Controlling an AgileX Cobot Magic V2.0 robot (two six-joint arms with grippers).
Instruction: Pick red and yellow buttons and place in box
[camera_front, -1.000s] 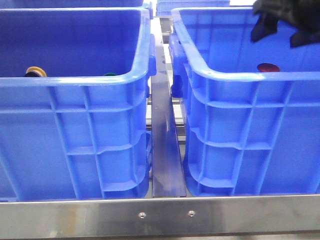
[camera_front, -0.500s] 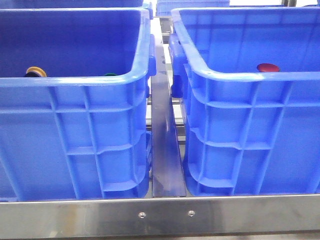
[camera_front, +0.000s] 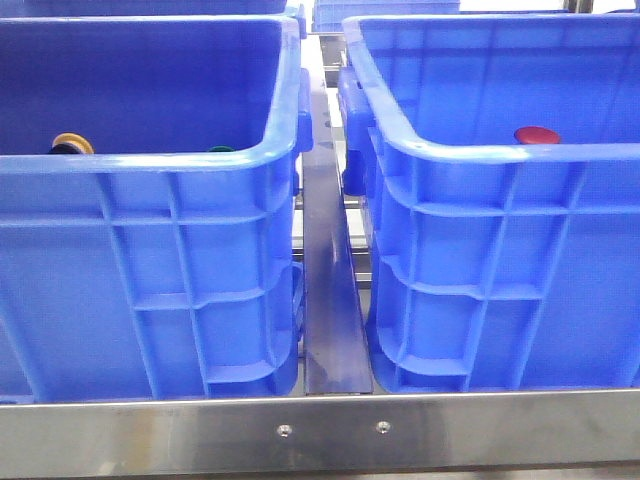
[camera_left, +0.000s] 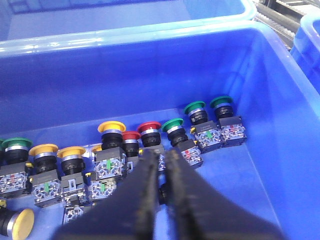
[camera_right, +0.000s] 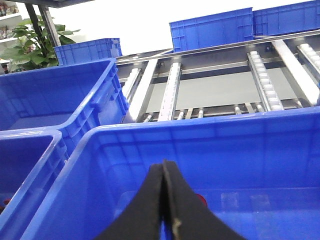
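The right blue box (camera_front: 500, 152) holds one red button (camera_front: 536, 135); in the right wrist view its edge (camera_right: 201, 200) shows behind my fingers. The left blue box (camera_front: 150, 165) holds several buttons: red ones (camera_left: 148, 129), yellow ones (camera_left: 111, 126) and green ones (camera_left: 173, 124). In the front view a yellow button (camera_front: 72, 143) peeks over its rim. My left gripper (camera_left: 160, 155) hovers above the left box over the red buttons, fingers together but for a thin slit, holding nothing. My right gripper (camera_right: 164, 162) is shut and empty above the right box (camera_right: 200, 127). Neither gripper shows in the front view.
A metal rail (camera_front: 330, 280) runs between the two boxes and a steel bar (camera_front: 320, 430) crosses the front. Roller tracks (camera_right: 260, 70) and more blue crates (camera_right: 210, 27) lie behind. A yellow button (camera_left: 20, 220) lies on its side on the left box floor.
Earlier my right gripper showed at the top right of the front view over the right box; it has since risen out of that view. The buttons have not moved.
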